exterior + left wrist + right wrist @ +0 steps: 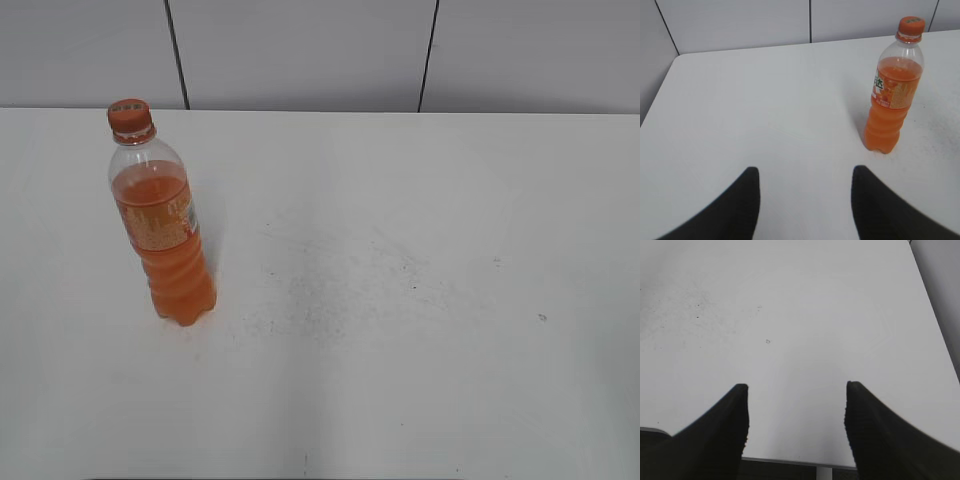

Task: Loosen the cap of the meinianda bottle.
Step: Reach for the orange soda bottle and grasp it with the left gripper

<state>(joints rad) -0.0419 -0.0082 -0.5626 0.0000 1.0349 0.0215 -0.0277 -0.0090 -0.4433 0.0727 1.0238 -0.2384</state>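
White tabletop (400, 380) fills your exterior view, with pale wall panels (300, 50) split by dark seams behind its far edge, and a patch of fine dark specks (340, 290) near the middle of the surface.

You have the meinianda bottle (165, 235) standing upright on the left side of the table, its long axis vertical, base down on the surface. In the exterior view it looks slightly slanted, top toward the upper left, though that may be the camera's angle. The cap (129, 116) sits on top of the neck, pointing up, with dark lettering on its flat face. Orange liquid fills the bottle up to the shoulder, and the label wraps the upper middle of the body.

Your left gripper (805, 200) shows in the left wrist view as two dark fingers (735, 210) at the bottom of the frame, spread wide with bare table between them. From there the bottle (892, 95) stands ahead and to the right, well apart from the fingers, its cap (911, 25) untouched.

Your right gripper (796, 410) is likewise spread wide, holding nothing, with its fingers (720, 435) hanging above the near table edge. The bottle does not appear in that view.

Neither arm shows in the exterior view.
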